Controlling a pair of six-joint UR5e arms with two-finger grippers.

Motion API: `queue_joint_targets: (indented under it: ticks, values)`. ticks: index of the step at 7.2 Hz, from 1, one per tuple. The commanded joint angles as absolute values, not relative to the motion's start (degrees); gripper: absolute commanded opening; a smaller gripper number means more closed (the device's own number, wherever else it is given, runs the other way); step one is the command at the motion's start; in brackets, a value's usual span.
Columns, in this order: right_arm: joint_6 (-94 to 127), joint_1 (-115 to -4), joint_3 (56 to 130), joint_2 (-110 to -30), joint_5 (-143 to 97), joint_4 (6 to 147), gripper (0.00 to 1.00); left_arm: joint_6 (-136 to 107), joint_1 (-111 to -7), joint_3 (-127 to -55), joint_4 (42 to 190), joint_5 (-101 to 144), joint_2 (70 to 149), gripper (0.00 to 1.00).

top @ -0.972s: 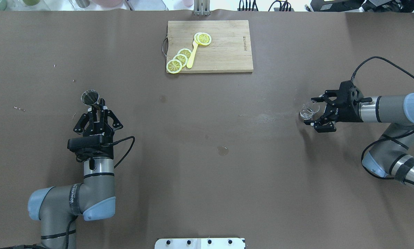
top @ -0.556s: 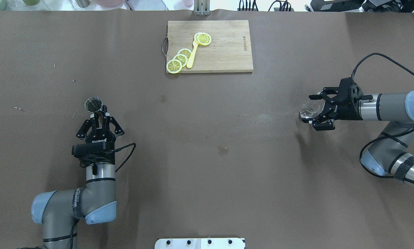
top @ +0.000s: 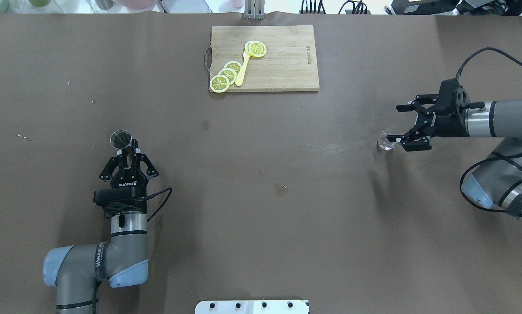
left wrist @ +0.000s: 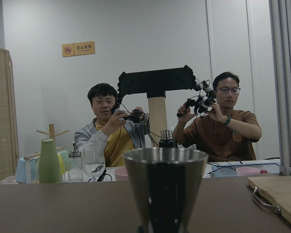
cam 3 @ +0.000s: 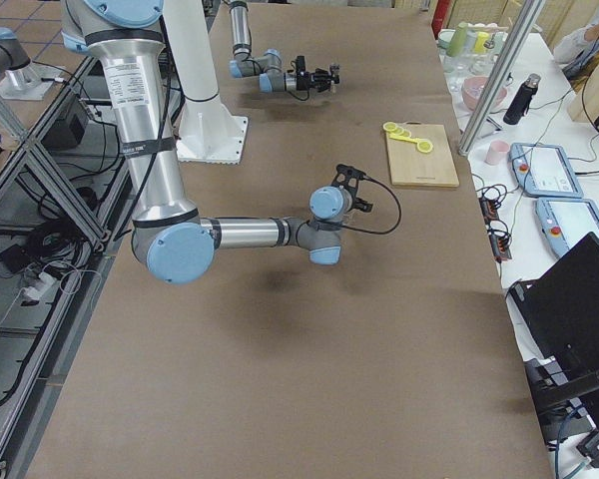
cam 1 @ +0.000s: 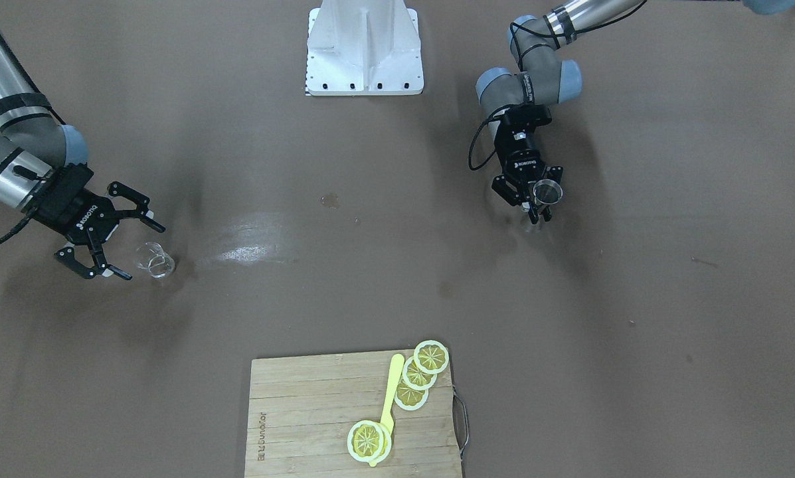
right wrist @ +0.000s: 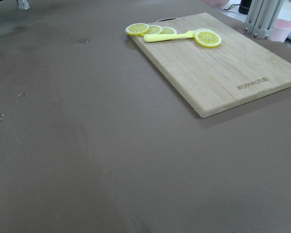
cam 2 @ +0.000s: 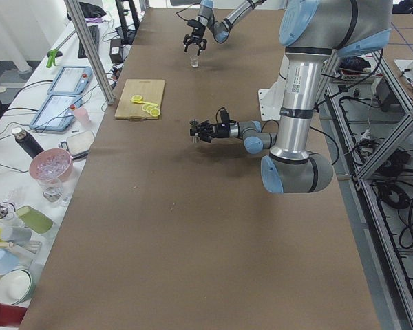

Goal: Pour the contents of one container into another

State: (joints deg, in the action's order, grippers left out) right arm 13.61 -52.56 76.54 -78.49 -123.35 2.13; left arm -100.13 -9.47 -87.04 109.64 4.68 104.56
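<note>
Left gripper: fingers clenched on the jigger, low on its body. Jigger is upright, mouth up. It sits toward the bench's left end, about midway between the robot-side and far edges. Can't tell if its foot is on the bench or just off it. Left wrist cam shows the upper cone dead centre and close.

Right gripper: fingers spread wide, holding nothing. The side view from the left end shows it hanging above the glass, not around it. Glass stands upright on the bench near the right end, also about midway between robot-side and far edges. From overhead it shows just by the tip of the finger nearer the robot. Contents not readable at this size.

Jigger and glass are well apart, at opposite ends of the bench.

Other stuff:
- The board is at the middle of the far edge.
- On the board are lemon slices and a yellow spoon, toward its left side.
- A small wet spot is near bench centre.
- Two people sit past the far edge, seen in the left wrist cam.
</note>
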Motion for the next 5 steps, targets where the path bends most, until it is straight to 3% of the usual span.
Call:
queue_joint_targets:
  ticks: [1, 5]
  values:
    - [12.1, -58.9, 83.3, -79.2, -126.8, 13.1, 1.00, -100.5, -8.4, -86.3, 109.6, 3.9, 105.0, 0.00]
    - [3.7, -62.0, 93.1, -80.1, -124.8, 37.9, 1.00, -101.5, -8.1, -85.5, 109.2, 3.3, 105.3, 0.00]
